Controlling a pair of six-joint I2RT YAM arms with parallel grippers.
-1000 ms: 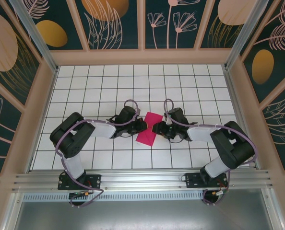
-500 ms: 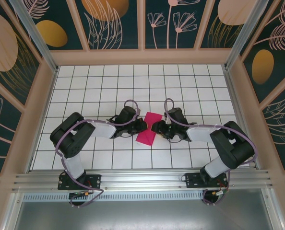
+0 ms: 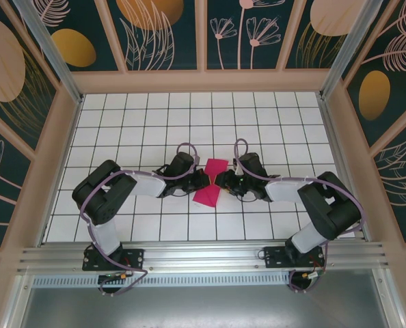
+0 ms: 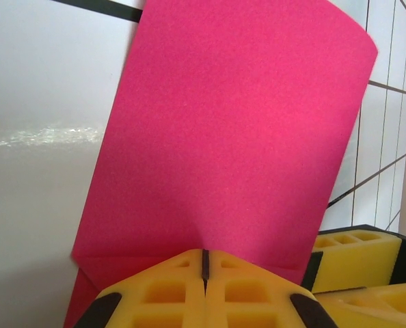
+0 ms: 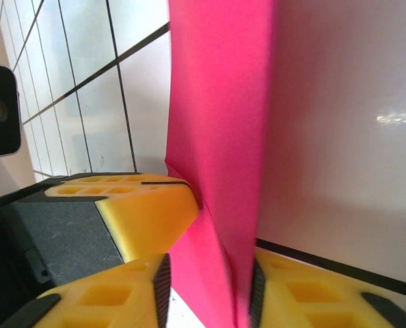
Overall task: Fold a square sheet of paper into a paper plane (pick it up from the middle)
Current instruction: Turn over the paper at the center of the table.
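At the centre of the desk point(image 3: 121, 123), our left end effector point(image 4: 204, 273) pinches the paper point(image 3: 208, 195) while our right end effector point(image 5: 206, 294) straddles it, narrow but unclamped; mid-fold, a firm squeeze seems next.

Robotics lab test cell, seen from my remote station: a white counter point(image 3: 141, 116) ruled in a black grid sits boxed in by a pale wooden frame point(image 3: 203, 80) and wall panels point(image 3: 169, 34) printed with stylised leaves and flowers on dark teal. An aluminium rail point(image 3: 203, 256) runs along the near edge, where the left arm point(image 3: 107, 198) and right arm point(image 3: 326, 205) I drive are bolted side by side, with lilac cables point(image 3: 148, 175) looped along their black links. The left pincer point(image 4: 204, 254) and right pincer point(image 5: 210, 273) carry moulded yellow pads, the hardware of a research rig rather than a home or shop.
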